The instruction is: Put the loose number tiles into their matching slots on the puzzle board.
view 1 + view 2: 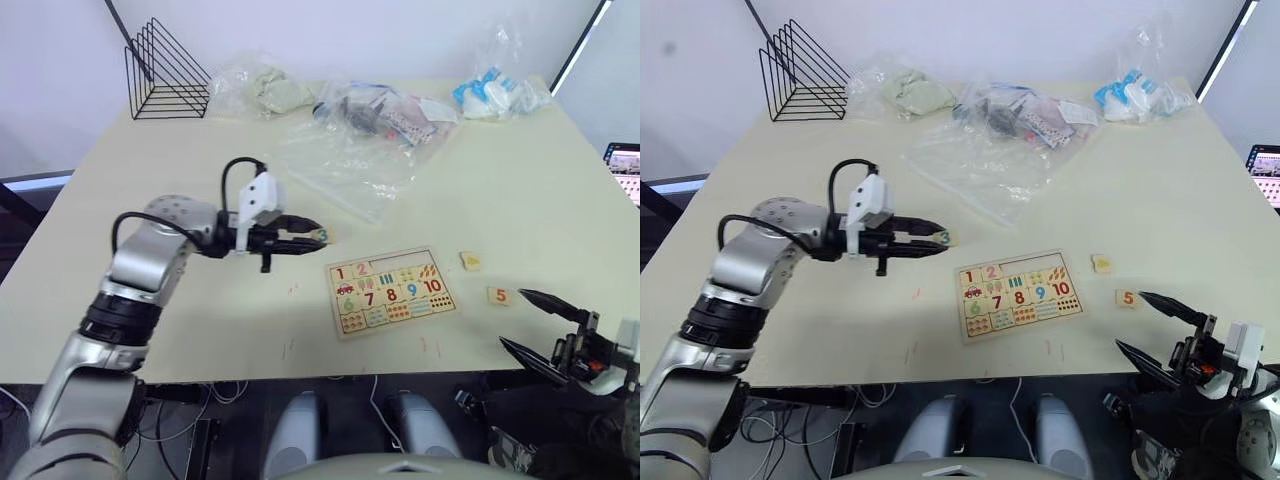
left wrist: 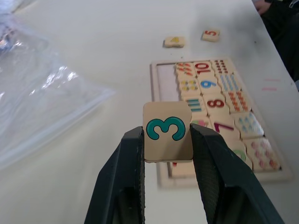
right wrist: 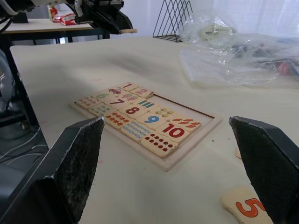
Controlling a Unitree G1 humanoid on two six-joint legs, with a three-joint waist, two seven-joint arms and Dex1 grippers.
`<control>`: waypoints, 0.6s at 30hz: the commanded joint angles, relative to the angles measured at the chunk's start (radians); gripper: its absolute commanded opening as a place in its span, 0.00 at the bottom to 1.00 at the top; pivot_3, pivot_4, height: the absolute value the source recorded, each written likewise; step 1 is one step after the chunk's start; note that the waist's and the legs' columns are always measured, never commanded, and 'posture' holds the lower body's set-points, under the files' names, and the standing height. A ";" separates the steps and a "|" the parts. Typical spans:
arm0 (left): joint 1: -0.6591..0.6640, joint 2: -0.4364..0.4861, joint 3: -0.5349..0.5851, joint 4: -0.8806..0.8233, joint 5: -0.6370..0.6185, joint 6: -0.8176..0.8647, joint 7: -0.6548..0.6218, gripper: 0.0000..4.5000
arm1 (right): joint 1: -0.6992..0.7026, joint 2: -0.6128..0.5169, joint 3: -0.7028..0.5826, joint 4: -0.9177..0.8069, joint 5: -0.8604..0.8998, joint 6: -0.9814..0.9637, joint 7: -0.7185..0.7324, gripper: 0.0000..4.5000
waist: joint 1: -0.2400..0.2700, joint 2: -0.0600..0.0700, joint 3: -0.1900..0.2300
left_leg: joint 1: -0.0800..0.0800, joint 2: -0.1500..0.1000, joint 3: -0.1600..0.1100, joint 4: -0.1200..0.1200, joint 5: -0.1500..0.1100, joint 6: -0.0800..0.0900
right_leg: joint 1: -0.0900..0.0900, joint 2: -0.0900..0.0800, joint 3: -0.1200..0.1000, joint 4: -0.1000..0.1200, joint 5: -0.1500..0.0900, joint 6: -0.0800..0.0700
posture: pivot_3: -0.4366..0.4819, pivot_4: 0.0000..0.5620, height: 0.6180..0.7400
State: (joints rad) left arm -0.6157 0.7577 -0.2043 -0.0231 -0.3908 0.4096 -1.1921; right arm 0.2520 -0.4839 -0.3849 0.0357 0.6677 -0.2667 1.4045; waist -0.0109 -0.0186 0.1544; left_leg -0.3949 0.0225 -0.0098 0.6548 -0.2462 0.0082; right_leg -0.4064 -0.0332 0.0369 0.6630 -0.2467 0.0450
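The puzzle board (image 1: 390, 291) lies flat near the table's front middle, its top row partly bare beyond tiles 1 and 2. My left gripper (image 1: 312, 238) hovers just left of the board and above the table, shut on a light-wood tile with a green 3 (image 2: 167, 130). Two loose number tiles rest right of the board: one with a yellow mark (image 1: 470, 261) and one with an orange 5 (image 1: 499, 295). My right gripper (image 1: 528, 322) stands wide open by the front right edge, a little right of the 5 tile (image 3: 246, 206).
Clear plastic bags (image 1: 350, 165) sprawl behind the board, with more bagged items (image 1: 498, 95) at the far right. A black wire rack (image 1: 165, 72) stands at the far left corner. A screen (image 1: 625, 165) shows past the right edge.
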 commanded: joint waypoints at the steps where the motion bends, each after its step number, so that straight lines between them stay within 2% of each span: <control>1: -0.037 -0.036 -0.022 -0.051 0.024 0.044 0.026 0.21 | 0.007 0.004 -0.002 -0.041 0.007 -0.017 -0.018 1.00 | -0.002 0.000 0.000 | 0.000 0.000 0.000 0.000 0.000 0.000 | 0.000 0.000 0.000 0.000 0.000 0.000 | 0.48 0.27 1.00; 7: -0.088 -0.101 -0.097 -0.052 0.090 0.093 0.040 0.21 | 0.024 0.008 -0.002 -0.060 0.009 -0.022 -0.034 1.00 | -0.001 0.000 0.000 | 0.000 0.000 0.000 0.000 0.000 0.000 | 0.000 0.000 0.000 0.000 0.000 0.000 | 0.48 0.27 1.00; 11: -0.109 -0.124 -0.168 -0.056 0.182 0.098 0.074 0.21 | 0.031 0.009 -0.002 -0.062 0.009 -0.032 -0.044 1.00 | 0.000 0.000 0.000 | 0.000 0.000 0.000 0.000 0.000 0.000 | 0.000 0.000 0.000 0.000 0.000 0.000 | 0.48 0.27 1.00; 15: -0.176 -0.204 -0.243 -0.025 0.243 0.186 0.116 0.21 | 0.025 0.005 -0.005 -0.063 0.012 -0.036 -0.054 1.00 | 0.002 0.000 0.000 | 0.000 0.000 0.000 0.000 0.000 0.000 | 0.000 0.000 0.000 0.000 0.000 0.000 | 0.48 0.27 1.00; 18: -0.196 -0.225 -0.261 -0.012 0.266 0.221 0.120 0.21 | 0.024 0.005 -0.003 -0.065 0.011 -0.037 -0.059 1.00 | 0.000 0.000 0.000 | -0.001 -0.001 -0.001 0.001 0.000 0.000 | 0.000 0.001 0.003 0.000 0.000 0.000 | 0.48 0.27 1.00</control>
State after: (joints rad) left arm -0.7919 0.5331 -0.4657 -0.0271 -0.1395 0.6149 -1.0814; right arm 0.2701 -0.4726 -0.3707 -0.0017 0.6674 -0.2881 1.3482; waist -0.0113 -0.0187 0.1545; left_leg -0.3954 0.0213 -0.0103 0.6554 -0.2461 0.0082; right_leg -0.4063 -0.0316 0.0402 0.6629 -0.2471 0.0455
